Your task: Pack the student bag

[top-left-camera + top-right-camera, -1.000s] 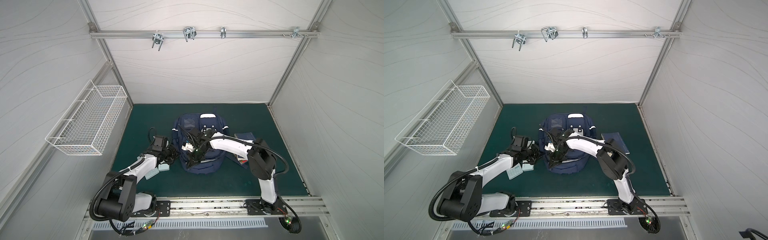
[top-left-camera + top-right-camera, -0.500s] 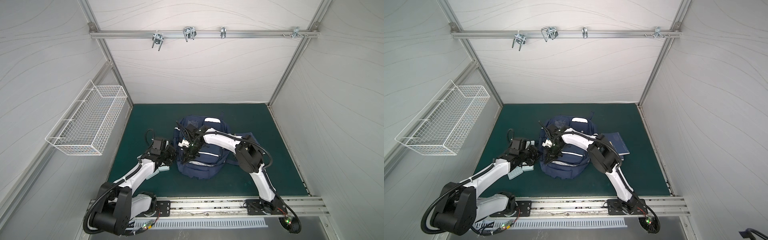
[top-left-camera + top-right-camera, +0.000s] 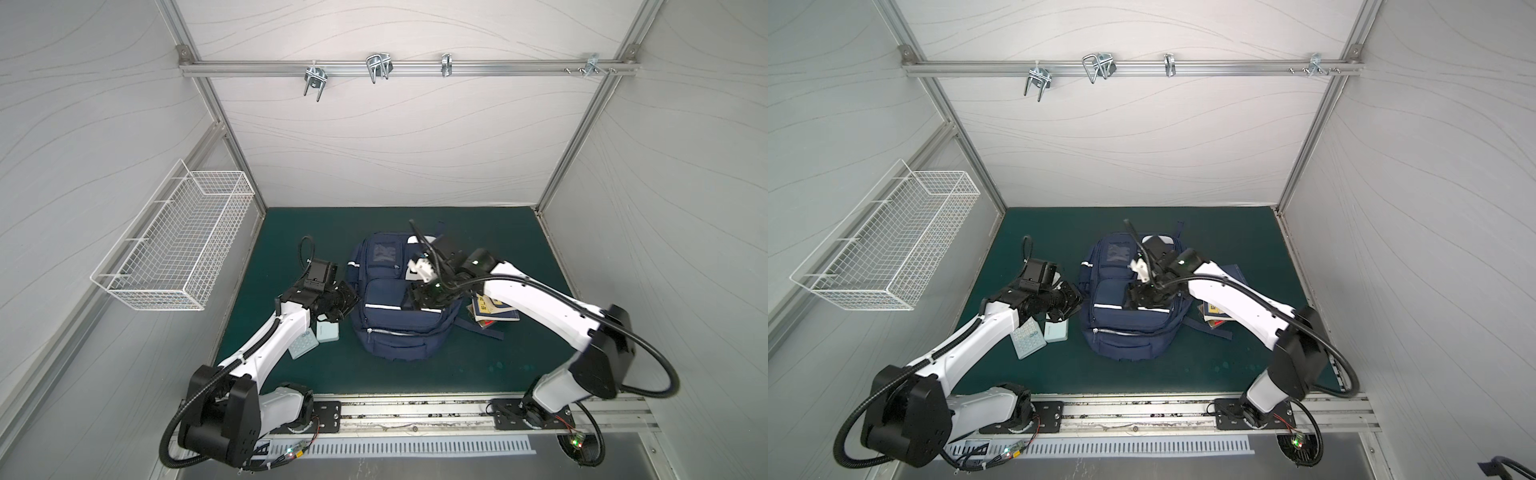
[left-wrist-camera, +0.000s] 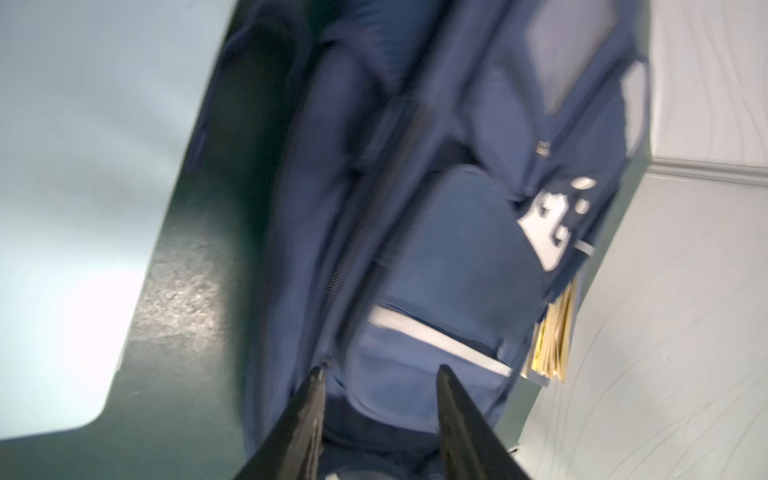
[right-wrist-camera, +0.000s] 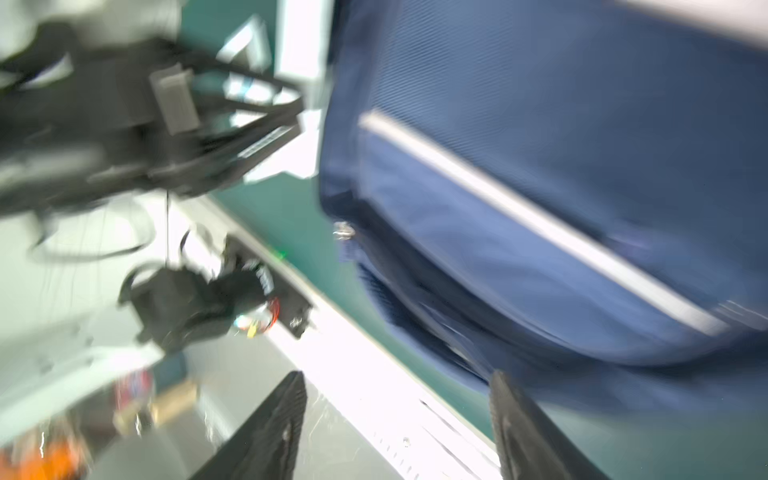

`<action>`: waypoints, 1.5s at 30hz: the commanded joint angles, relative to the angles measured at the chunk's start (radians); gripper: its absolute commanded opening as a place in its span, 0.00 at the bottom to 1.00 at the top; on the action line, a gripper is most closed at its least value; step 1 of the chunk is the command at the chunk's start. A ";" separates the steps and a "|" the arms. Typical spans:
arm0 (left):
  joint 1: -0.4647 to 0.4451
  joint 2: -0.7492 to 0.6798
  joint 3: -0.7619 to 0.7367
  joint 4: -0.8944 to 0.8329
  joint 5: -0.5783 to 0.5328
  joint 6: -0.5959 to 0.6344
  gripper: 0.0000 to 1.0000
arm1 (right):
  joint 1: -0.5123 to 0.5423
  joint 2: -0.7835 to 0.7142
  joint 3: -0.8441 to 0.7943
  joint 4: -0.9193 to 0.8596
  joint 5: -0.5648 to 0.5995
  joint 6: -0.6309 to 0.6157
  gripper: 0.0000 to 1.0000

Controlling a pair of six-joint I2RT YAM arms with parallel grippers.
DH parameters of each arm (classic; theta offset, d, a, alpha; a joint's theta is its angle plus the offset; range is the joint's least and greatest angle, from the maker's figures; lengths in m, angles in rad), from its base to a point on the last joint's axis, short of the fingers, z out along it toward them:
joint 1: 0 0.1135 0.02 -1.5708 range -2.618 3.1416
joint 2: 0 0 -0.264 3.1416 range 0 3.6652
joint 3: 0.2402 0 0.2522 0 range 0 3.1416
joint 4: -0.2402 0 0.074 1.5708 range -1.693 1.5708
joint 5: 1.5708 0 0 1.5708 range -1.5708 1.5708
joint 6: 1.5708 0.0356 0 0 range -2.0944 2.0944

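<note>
The student bag, a navy backpack with white stripes, lies on the green mat in both top views. My left gripper is at the bag's left side. In the left wrist view it is open, and the blurred bag fills the gap beyond its tips. My right gripper hovers over the bag's right half. In the right wrist view it is open and holds nothing, with the bag beside it.
A pale blue calculator and a pale blue box lie left of the bag under my left arm. Books are stacked at the bag's right. A wire basket hangs on the left wall.
Both grippers have gone from shut to open and let go of the bag. The right arm has swung back to the right, and the bag has settled on the mat.
</note>
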 commanded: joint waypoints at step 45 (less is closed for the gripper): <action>-0.541 0.112 0.203 -0.159 -0.318 0.449 0.57 | -0.281 0.057 -0.342 0.445 -0.283 0.316 0.03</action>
